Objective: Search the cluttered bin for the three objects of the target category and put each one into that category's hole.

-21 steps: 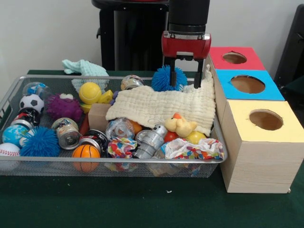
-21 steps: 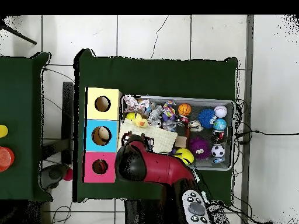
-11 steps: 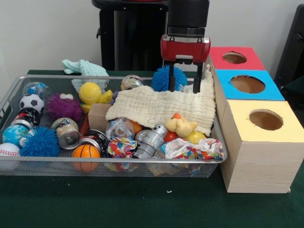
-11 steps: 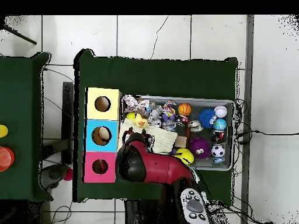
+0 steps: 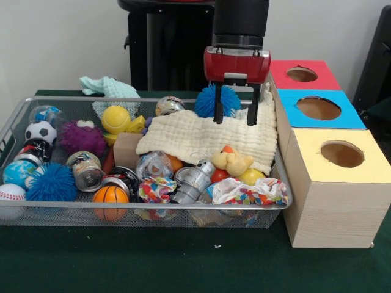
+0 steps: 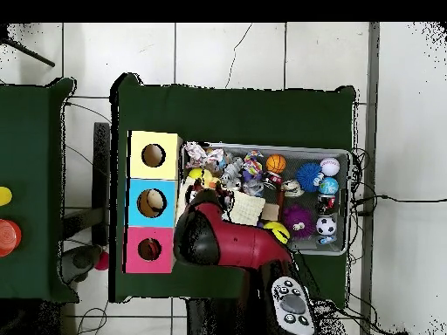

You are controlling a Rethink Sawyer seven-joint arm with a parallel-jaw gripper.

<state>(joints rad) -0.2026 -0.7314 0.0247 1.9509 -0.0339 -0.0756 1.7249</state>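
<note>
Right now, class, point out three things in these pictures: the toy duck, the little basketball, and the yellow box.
toy duck (image 5: 232, 161): front view, on its yellow body.
basketball (image 5: 110, 195): front view, on its orange middle.
yellow box (image 5: 317, 160): front view, on its bare top beside the hole.

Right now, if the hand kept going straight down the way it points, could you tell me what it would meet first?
Most likely the cream cloth spread across the basket: the open hand hangs just above its front part. The toy duck sits close by, so this is uncertain.

Even, soft indoor light (no glare), faint shadows, slightly blurry.
</note>
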